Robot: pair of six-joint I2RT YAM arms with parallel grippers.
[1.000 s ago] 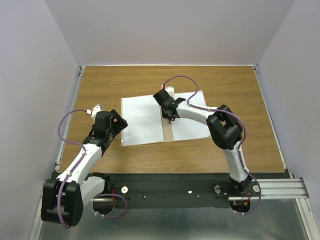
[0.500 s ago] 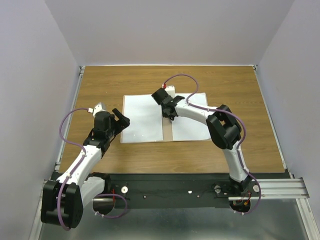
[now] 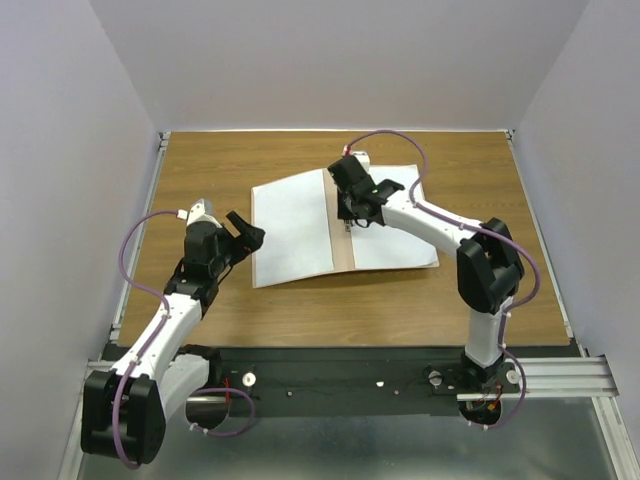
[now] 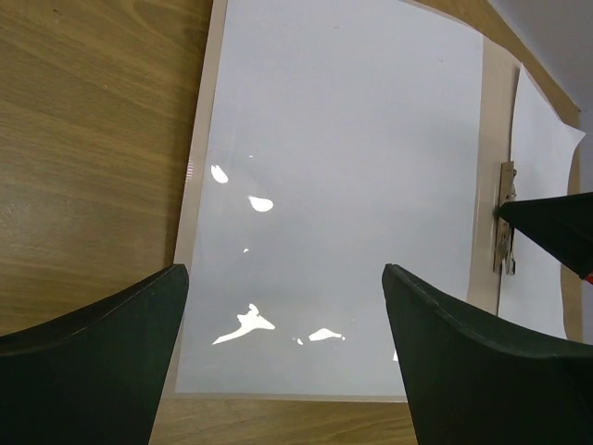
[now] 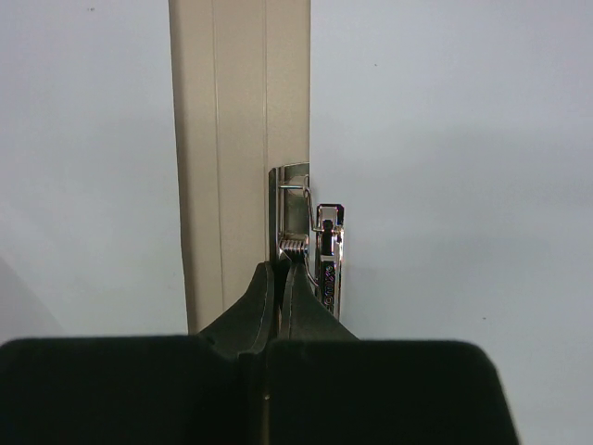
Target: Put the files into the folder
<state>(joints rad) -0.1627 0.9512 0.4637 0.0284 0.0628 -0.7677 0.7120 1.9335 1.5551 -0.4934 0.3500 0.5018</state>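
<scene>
The folder point(image 3: 341, 232) is open and lifted off the wooden table at its clip, its pinkish-tan spine point(image 5: 239, 139) running down the middle. One white file point(image 3: 292, 228) sits on the left half under a glossy clear leaf point(image 4: 343, 204). Another white file point(image 3: 395, 232) lies on the right half. A metal clip point(image 5: 320, 243) is fixed beside the spine. My right gripper point(image 3: 349, 220) is shut, its fingertips point(image 5: 269, 278) pinched at the clip's spring. My left gripper point(image 3: 250, 232) hangs open just off the folder's left edge, nothing between its fingers point(image 4: 120, 343).
Bare wood table point(image 3: 200, 170) surrounds the folder, with grey walls on three sides. A metal rail point(image 3: 560, 375) runs along the near edge by the arm bases. The right gripper's dark finger point(image 4: 556, 227) shows beside the clip in the left wrist view.
The right gripper closed at the clip and moved up; the folder shifted right and turned with it. The left gripper stayed open and barely moved.
</scene>
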